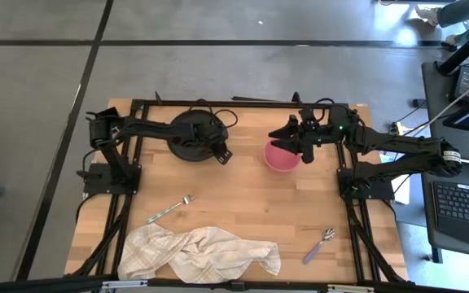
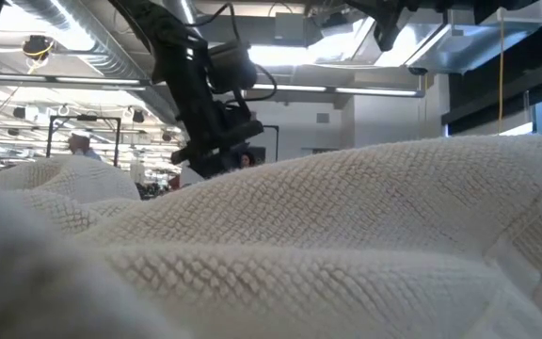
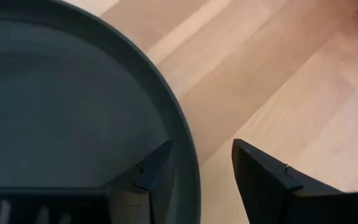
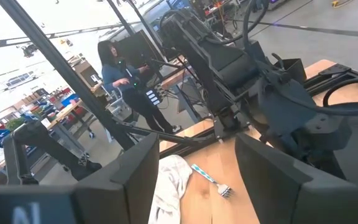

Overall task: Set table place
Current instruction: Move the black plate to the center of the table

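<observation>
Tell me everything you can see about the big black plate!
The black plate is round, matte and dark, with a raised rim, probably plastic. It lies flat on the wooden table near the far edge on the left side. The left gripper straddles its rim, one finger inside the plate, one outside, jaws apart.

A: How many dishes sit on the table (image 1: 243, 195)?
B: One black plate (image 1: 187, 136), under the left gripper (image 1: 221, 154), and one pink bowl (image 1: 282, 158), under the right gripper (image 1: 293, 140).
A: And cutlery?
B: One fork (image 1: 169, 208) and one purple-handled spoon (image 1: 318, 246), each well apart from either gripper.
A: Anything else?
B: One crumpled cloth (image 1: 198, 251). Two arms. People are in the room beyond.
</observation>
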